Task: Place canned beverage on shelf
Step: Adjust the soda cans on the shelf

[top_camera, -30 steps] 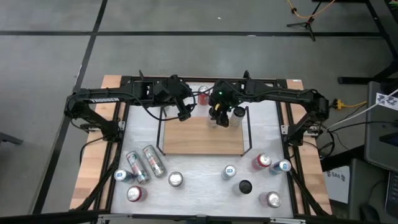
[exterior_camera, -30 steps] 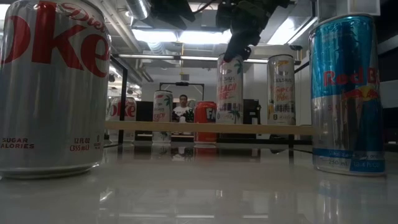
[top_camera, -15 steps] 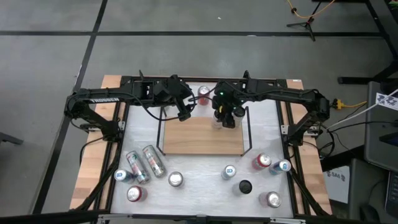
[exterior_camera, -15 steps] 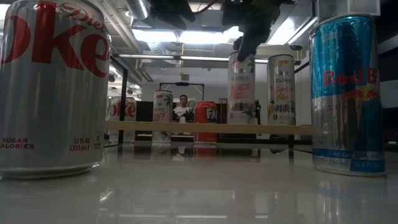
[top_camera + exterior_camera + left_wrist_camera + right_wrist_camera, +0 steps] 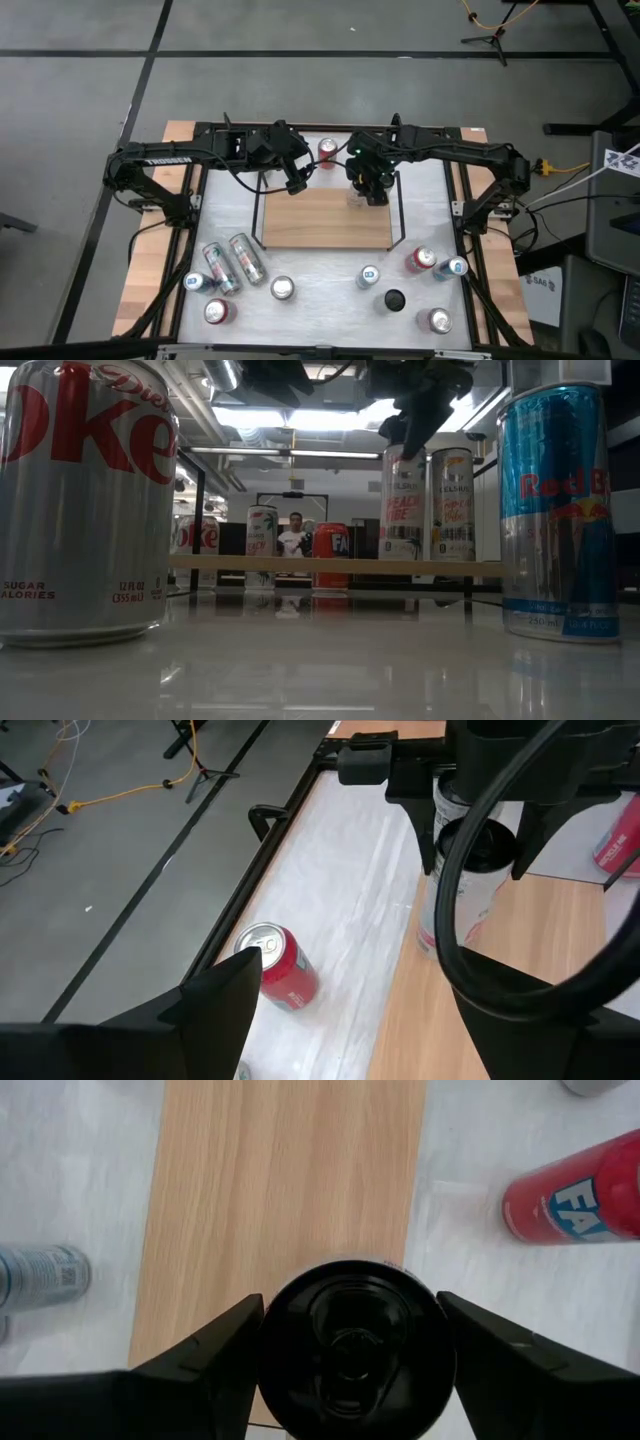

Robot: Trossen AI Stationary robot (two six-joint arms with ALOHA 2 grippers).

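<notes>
The shelf (image 5: 320, 222) is a light wooden board with black end rails in the middle of the table. My right gripper (image 5: 368, 188) is over its far right corner, shut on a tall white can with a black top (image 5: 350, 1335), which also shows in the low view (image 5: 403, 505). That can is upright, right beside another white can (image 5: 451, 505) on the board. My left gripper (image 5: 297, 182) hovers open and empty over the shelf's far left corner. My right gripper pinches the white can between its two fingers (image 5: 200, 1370) on opposite sides of its upper wall (image 5: 268, 1350), just under the rim. The fingers come from above, pointing down. The can is upright with its base at board level (image 5: 403, 558); I cannot tell whether it rests there.
A red can (image 5: 327, 150) stands on the table beyond the shelf's far edge. Several cans stand or lie along the near side (image 5: 232, 262) (image 5: 421, 260). A Diet Coke can (image 5: 85, 500) and a Red Bull can (image 5: 555, 510) stand close to the low camera.
My right gripper has carried the white can toward the table's right edge along the shelf's far side. The can has stayed upright and low, and now stands next to the other white can.
</notes>
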